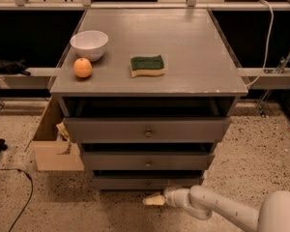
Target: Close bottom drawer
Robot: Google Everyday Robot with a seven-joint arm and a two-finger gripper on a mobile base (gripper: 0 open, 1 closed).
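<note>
The bottom drawer (121,182) is the lowest of three grey drawers in the cabinet. Its flat front sticks out only a little, with a thin dark gap above it and a small round knob (148,183) at its centre. My gripper (153,200), with cream-coloured tips on a white arm (217,208), comes in from the lower right. It sits low, just in front of the drawer's front panel and below the knob. I cannot tell whether it touches the panel.
The middle drawer (147,161) and the wider top drawer (147,129) stand partly open above. A white bowl (89,44), an orange (82,67) and a green sponge (147,65) lie on the cabinet top. A cardboard box (53,144) stands at the left, with a black cable (19,197) on the floor.
</note>
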